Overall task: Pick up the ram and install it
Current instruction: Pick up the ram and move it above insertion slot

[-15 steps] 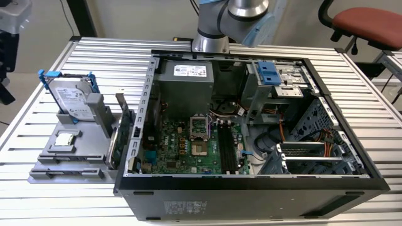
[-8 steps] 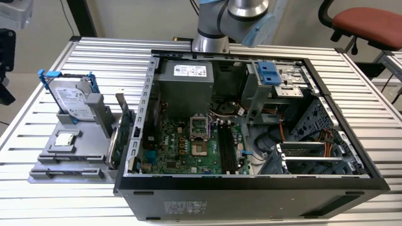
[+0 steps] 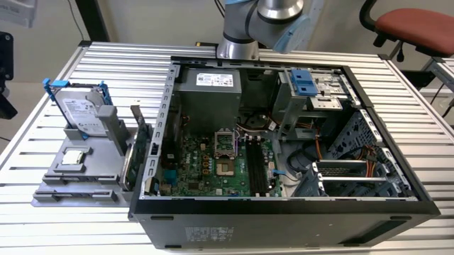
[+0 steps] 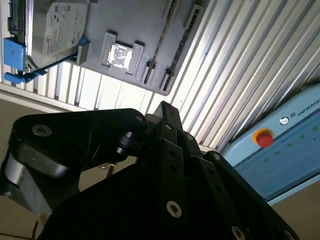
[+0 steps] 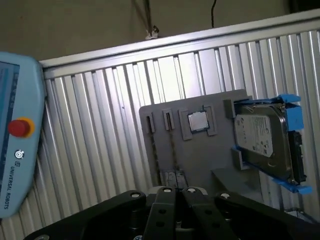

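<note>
The arm (image 3: 262, 21) rises beyond the far side of the open case (image 3: 284, 210) on the table (image 3: 114, 58); the gripper (image 5: 175, 200) hangs above the table, well apart from the holder (image 3: 78, 180); the claw is shut. The holder lies on the exterior view's left, just beside the case. The ram (image 5: 172, 150) is 1 of 2 thin boards standing on edge in the holder; in the first wrist view it shows edge-on, left of the CPU (image 5: 198, 121); the gripper is well apart from it. The drive (image 5: 262, 140), in its blue frame, stands at the holder's far end. The black slots (image 3: 257, 167) lie inside the case, near its front wall.
</note>
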### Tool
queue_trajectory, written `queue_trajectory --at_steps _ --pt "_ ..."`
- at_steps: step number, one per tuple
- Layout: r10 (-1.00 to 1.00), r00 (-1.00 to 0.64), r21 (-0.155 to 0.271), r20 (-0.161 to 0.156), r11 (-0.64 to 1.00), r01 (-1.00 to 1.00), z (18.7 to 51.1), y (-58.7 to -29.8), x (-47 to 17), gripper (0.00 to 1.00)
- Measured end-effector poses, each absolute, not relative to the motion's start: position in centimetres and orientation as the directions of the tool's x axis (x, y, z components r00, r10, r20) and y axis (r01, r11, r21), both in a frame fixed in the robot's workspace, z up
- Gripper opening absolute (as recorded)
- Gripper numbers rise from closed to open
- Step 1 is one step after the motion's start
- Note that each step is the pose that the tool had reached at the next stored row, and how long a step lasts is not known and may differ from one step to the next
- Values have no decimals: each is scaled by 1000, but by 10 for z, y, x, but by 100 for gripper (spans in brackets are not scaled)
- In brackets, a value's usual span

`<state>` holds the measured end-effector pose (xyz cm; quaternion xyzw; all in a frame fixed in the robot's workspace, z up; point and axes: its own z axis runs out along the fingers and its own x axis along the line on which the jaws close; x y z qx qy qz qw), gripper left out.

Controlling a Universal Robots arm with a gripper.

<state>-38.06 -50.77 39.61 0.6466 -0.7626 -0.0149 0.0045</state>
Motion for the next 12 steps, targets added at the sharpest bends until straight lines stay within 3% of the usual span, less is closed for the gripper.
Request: queue_trajectory --at_steps 12 --pt "-1000 26 19 -13 -26 -999 395 -508 -381 0"
